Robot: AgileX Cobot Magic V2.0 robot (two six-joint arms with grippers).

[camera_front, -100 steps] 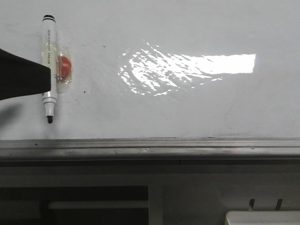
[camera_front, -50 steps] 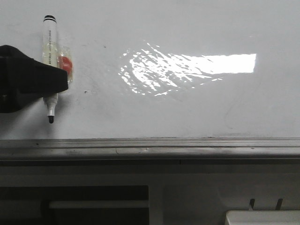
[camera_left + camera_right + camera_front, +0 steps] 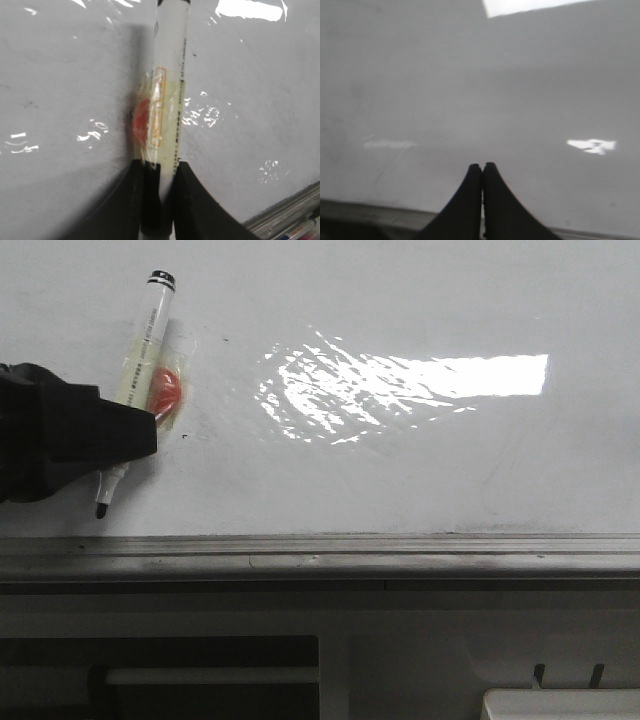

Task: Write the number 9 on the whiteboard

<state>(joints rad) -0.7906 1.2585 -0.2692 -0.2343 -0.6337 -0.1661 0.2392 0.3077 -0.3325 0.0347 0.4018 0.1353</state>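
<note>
A white marker (image 3: 143, 340) with a black cap end and black tip lies tilted against the whiteboard (image 3: 400, 470), its tip low near the rail. A red piece under clear tape (image 3: 166, 388) sticks to its barrel. My left gripper (image 3: 140, 432) comes in from the left and is shut on the marker's lower barrel; the left wrist view shows the marker (image 3: 170, 75) pinched between the jaws of that gripper (image 3: 160, 167). My right gripper (image 3: 482, 167) is shut on nothing over bare whiteboard (image 3: 470, 90). The number 9 is out of view.
A bright glare patch (image 3: 400, 385) lies mid-board. The grey metal rail (image 3: 400, 555) runs along the board's lower edge. Below it sit a dark shelf opening (image 3: 200, 675) and a white box corner (image 3: 560, 705) at the lower right.
The left gripper closed round the marker and shifted right. The marker has tilted, its cap end swinging right while the tip stays low near the rail.
</note>
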